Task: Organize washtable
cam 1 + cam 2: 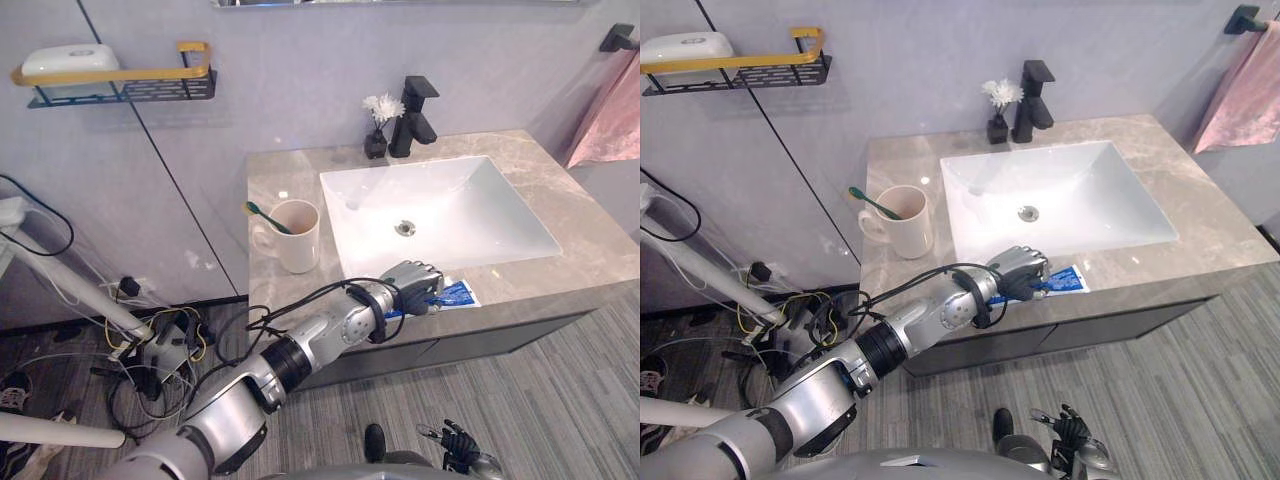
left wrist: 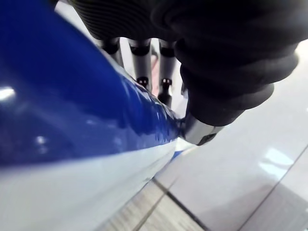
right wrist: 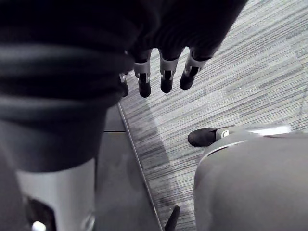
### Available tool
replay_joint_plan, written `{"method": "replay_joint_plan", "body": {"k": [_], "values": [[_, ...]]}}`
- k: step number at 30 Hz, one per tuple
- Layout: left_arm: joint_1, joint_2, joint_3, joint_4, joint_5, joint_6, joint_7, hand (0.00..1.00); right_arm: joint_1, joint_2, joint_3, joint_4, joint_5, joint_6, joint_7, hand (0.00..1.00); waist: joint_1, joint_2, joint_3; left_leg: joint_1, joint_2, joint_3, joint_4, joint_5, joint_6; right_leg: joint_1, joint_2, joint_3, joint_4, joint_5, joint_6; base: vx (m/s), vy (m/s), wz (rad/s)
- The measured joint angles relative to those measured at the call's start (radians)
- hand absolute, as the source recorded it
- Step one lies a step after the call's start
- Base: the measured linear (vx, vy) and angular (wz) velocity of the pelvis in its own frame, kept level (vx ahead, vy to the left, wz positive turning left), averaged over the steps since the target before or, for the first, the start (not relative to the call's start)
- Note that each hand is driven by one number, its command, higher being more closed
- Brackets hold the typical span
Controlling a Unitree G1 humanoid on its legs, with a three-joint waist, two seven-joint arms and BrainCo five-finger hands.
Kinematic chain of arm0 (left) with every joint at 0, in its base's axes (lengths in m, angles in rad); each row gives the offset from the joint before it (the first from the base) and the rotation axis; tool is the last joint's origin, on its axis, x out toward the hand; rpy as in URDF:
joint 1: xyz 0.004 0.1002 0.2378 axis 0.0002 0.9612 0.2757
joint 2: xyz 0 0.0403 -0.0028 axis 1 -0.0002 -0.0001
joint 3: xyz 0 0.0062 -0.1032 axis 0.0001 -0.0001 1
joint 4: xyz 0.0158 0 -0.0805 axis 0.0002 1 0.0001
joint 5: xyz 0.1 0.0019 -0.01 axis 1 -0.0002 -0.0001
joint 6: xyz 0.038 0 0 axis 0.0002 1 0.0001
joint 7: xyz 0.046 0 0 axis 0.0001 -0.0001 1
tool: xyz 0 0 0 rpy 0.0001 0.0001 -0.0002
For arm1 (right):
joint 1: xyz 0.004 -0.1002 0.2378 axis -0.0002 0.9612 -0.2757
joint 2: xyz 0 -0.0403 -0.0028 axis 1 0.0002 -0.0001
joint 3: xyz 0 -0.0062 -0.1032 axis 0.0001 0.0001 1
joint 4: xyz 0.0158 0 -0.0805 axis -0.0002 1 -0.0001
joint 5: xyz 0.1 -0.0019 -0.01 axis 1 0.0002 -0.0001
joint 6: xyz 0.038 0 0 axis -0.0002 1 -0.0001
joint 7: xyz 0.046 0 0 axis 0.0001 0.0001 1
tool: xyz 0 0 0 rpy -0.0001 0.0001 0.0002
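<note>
Pinching the toothpaste tube (image 1: 458, 294) in curled fingers of the left hand (image 1: 412, 282), just in front of the sink (image 1: 450, 200); probably light, soft and slick, so best held mid-body, gently.

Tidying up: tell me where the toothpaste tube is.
Eye views: at the front of the counter, before the sink, in the left hand, right of the mug.

both head eyes looked steeply down on the washtable (image 1: 590, 250) and its sink (image 1: 470, 220), sharing nearly the whole scene from slightly offset spots. the left wrist camera sat almost against what looked like a blue-and-white tube (image 2: 72, 120). the right wrist camera faced the floor (image 3: 250, 62) from well above.
</note>
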Motion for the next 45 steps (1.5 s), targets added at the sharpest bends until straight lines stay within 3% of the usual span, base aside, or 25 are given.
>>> {"method": "replay_joint_plan", "body": {"k": [17,18,45], "values": [[-0.059,-0.013,-0.031,0.077,0.104,-0.030,0.054,1.00,-0.008,-0.001,0.010,0.001,0.001,0.000,-0.009,0.00,-0.004,0.002,0.003,0.001,0.002,0.003,0.004,-0.003,-0.005,0.000,0.002,0.004,0.000,-0.001,0.000,0.00,0.000,0.00],[-0.059,-0.013,-0.031,0.078,0.104,-0.032,0.054,0.00,-0.008,-0.002,0.010,0.001,0.001,0.000,-0.009,0.00,-0.004,0.003,0.003,0.001,0.002,0.003,0.004,-0.003,-0.005,0.000,0.002,0.004,0.000,-0.001,0.000,0.00,0.000,0.00],[-0.058,-0.014,-0.051,0.100,0.146,-0.012,0.089,0.00,-0.010,-0.007,0.009,0.001,0.002,-0.001,-0.027,0.00,-0.008,0.021,0.001,0.001,0.011,0.006,0.006,-0.007,-0.010,-0.001,0.012,0.006,0.000,-0.004,-0.004,0.00,0.000,0.00]]}}
